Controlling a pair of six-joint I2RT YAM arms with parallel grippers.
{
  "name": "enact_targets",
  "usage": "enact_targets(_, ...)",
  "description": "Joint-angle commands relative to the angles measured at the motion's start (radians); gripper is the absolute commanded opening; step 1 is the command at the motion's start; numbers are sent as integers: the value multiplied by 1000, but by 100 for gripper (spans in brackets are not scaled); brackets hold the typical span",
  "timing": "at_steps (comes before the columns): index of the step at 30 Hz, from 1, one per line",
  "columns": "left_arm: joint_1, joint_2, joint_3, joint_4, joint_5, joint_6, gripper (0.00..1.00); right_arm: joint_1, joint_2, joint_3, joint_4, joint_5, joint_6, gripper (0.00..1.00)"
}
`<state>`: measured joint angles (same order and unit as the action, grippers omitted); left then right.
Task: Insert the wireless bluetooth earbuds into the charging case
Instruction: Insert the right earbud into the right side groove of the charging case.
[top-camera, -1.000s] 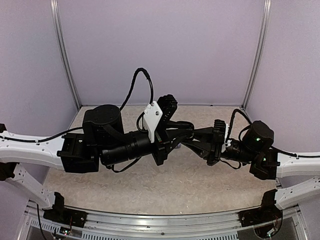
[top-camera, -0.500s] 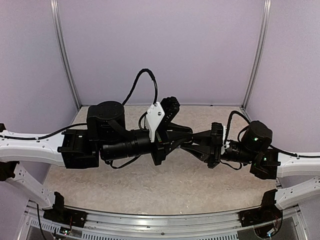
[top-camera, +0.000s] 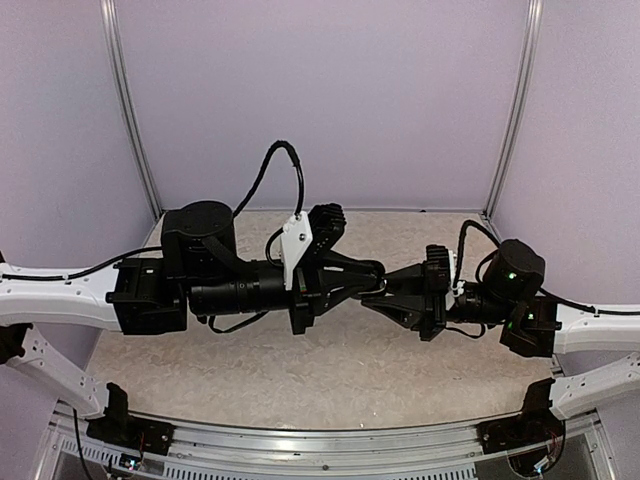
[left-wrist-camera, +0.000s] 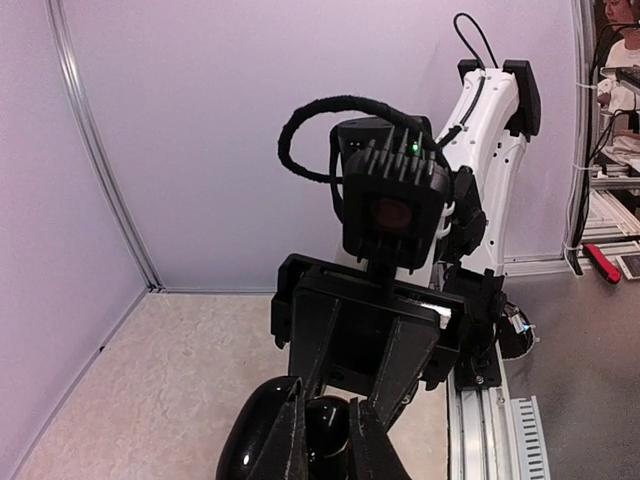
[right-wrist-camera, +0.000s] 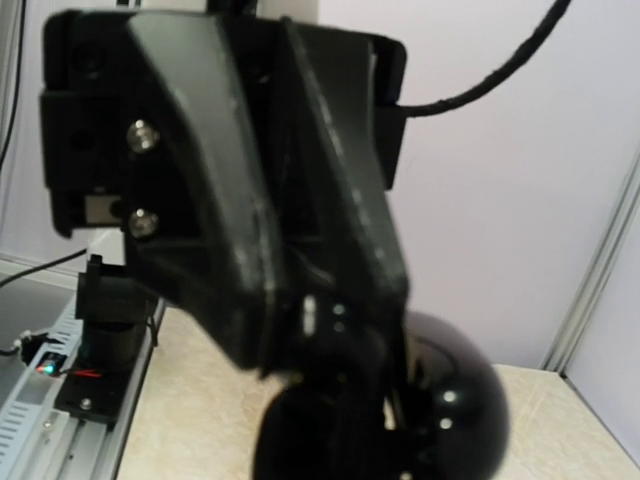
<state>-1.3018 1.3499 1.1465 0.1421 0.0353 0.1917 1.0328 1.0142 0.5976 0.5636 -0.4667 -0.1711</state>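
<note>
A glossy black pebble-shaped plastic charging case (left-wrist-camera: 250, 452) hangs in the air above the middle of the table, where the two arms meet tip to tip. Its shell is smooth and rounded and catches small bright highlights. In the right wrist view it shows as a blurred dark dome.

The left gripper (top-camera: 370, 283), with matte black angular fingers, is clenched on the charging case. In its own wrist view, part of the shell sits between the fingers and part bulges out to their left. The right gripper (top-camera: 390, 293) points straight at it with its jaws drawn narrow and their tips at the case. I cannot tell whether they pinch anything. The earbuds cannot be made out in any view, and the spot where the fingertips meet is too dark and crowded to read.

A finned black camera housing (left-wrist-camera: 392, 200) sits on top of the right wrist. A braided black cable (top-camera: 285, 160) loops above the left arm.

The speckled beige tabletop (top-camera: 350, 370) lies below. It is bounded by pale lavender wall panels (top-camera: 320, 100), slim aluminium corner posts (top-camera: 130, 120) and a ribbed metal rail (top-camera: 320, 440) at the near edge. The meeting point is well apart from all of these.
</note>
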Motion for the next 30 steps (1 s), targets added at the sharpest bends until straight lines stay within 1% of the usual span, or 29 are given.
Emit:
enact_targets(1,39,-1,-40,-72,-73,69,0,-1,-49,47,116,-109,35,0)
enact_targets(8,35,1,-21,-125,-92,142,0,-12,-40,52,110,-126,51,0)
enact_targets(15,29,34,29,-197,-96,154,0,-12,-11,70,75,-158,29,0)
enact_targets(18,29,41,38,-204,-96,152,6,-12,-9,73,67,-156,25,0)
enact_targets(25,27,32,60,-199,-99,141,8,-12,3,68,48,-144,9,0)
enact_targets(30,25,54,100,-251,-98,130,15,-11,6,71,42,-145,4,0)
